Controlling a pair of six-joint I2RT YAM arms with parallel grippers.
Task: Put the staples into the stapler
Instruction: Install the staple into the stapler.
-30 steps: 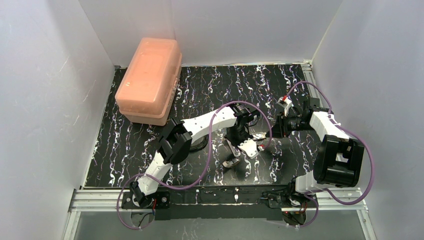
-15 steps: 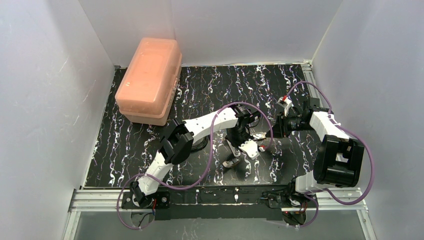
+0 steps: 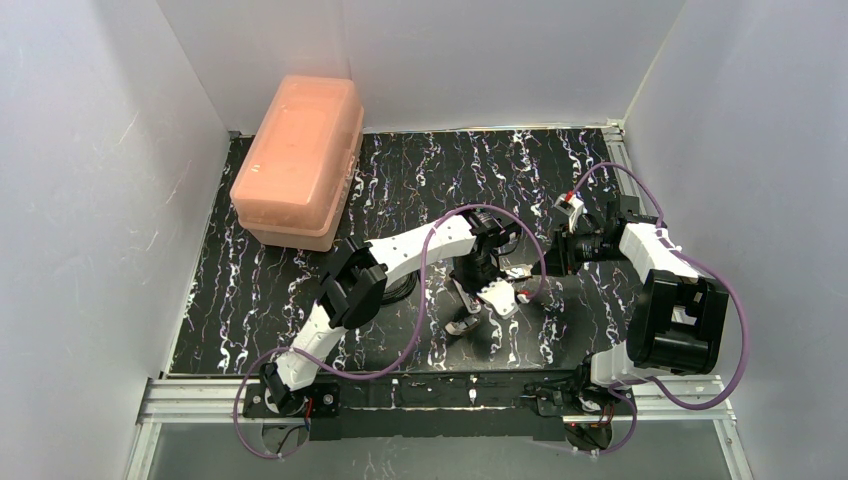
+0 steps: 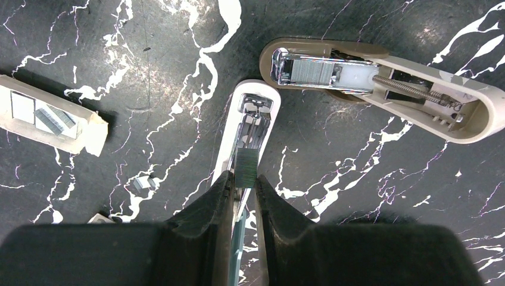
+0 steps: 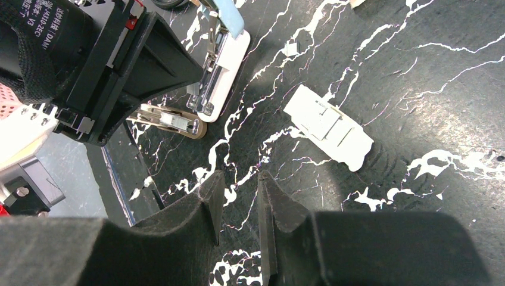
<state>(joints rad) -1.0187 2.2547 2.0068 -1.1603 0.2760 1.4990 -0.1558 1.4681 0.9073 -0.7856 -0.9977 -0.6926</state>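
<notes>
**Staples held over the open stapler**

We see the staples (image 4: pixel 245 168), a short grey-green strip, pinched between the two black fingers of the left pincer (image 4: pixel 243 182), which is closed down to the width of the strip. The strip sits directly over the silver channel of the stapler (image 4: pixel 253 110), about midway along it. We cannot tell whether it rests in the channel or is just above it.

The stapler lies open on the black, white-veined worktop (image 4: pixel 149 59), near the middle. Its white base and metal channel face up, and the rounded end points away from the left wrist camera. From the right wrist camera we see its light-blue upper half swung up and back.

Just beside the stapler's rounded end lies a second, tan stapler (image 4: pixel 381 74), also open, with a block of staples and a spring showing in its channel. To the other side, well apart, lies a tan cardboard sleeve (image 4: pixel 50 122) with staple strips showing through its windows. A few loose staple bits (image 4: pixel 142 183) lie between the sleeve and the stapler.

The right pincer (image 5: pixel 239 179) hovers beside the left arm. Its fingers are parted by a narrow gap and hold nothing. A flat white piece (image 5: pixel 327 125) lies on the worktop near it.

A closed pink box (image 3: pixel 298 160) stands at the far left corner.
</notes>
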